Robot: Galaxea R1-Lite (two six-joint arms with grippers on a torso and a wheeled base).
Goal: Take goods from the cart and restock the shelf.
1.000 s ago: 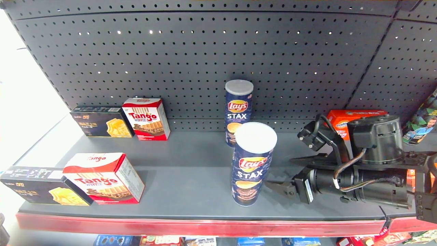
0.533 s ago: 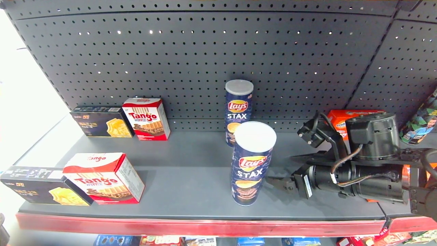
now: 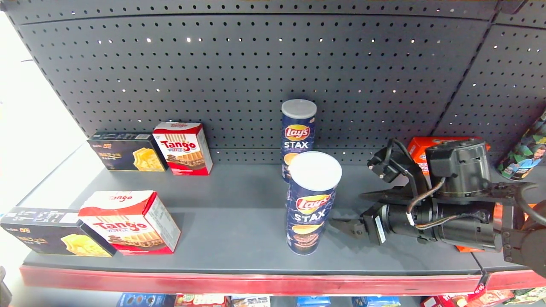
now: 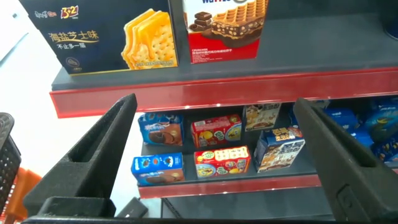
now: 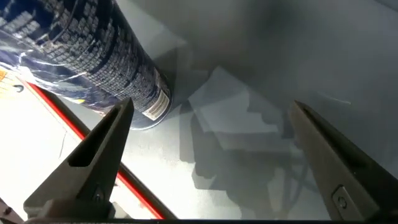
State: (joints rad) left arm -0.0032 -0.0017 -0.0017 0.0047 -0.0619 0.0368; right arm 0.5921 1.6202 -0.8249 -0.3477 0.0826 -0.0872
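The shelf (image 3: 239, 221) is a flat, dark grey metal deck with a perforated pegboard back (image 3: 239, 68) and a glossy red front lip (image 3: 213, 282). The right gripper (image 3: 349, 209) (image 5: 211, 109), black and angular, lies at 3 o'clock of the front chip can (image 3: 310, 204) (image 5: 93, 56). Its jaws are spread wide with nothing between them, and I cannot tell whether the near fingertip touches the can. That can stands upright near the shelf's front edge. It is a tall navy cylinder with a pale, matte plastic lid. At its 12 o'clock a matching rear can (image 3: 297, 136) stands by the pegboard, its base hidden. An orange box (image 3: 431, 147) is mostly covered by the arm. At 9 o'clock sit cardboard wafer boxes (image 3: 132, 224). The left gripper (image 4: 214, 102) is spread apart and empty.
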